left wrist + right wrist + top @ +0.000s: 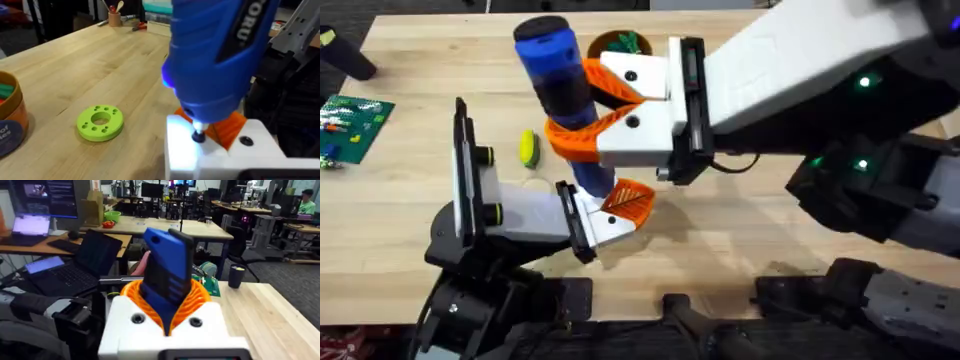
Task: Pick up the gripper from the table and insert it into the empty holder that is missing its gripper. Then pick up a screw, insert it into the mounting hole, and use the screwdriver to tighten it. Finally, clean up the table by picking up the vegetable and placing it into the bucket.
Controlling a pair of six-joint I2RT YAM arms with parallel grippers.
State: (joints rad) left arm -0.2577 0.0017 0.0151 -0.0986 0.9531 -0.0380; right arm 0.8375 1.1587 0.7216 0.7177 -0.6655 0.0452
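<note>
The right end effector (610, 110), large under the overhead camera, has its two orange ribbed fingers clamped around the blue screwdriver (558, 75), which stands nearly upright with its black end cap toward the camera. Its lower end comes down at the left end effector (610, 215), the white wedge-shaped head near the front middle of the worktop (770, 230), where one orange finger (632, 200) shows beside it. The left end effector is together. From the left wrist, white letters on the blue barrel read "ORU", cut off by the edge, and the thin metal tip (198, 136) sits on the left end effector's white top face, lit by a glow under the barrel. That view also takes in a flat lime-green ring disc (100, 121) lying on the wood and an orange-brown container (11, 117) at the edge. The overhead view adds the yellow-green vegetable (528, 148), lying on the worktop just left of the screwdriver, and a green circuit board (350, 125) at the far left. From the right wrist, the screwdriver's body rises between the orange pads (200, 296).
</note>
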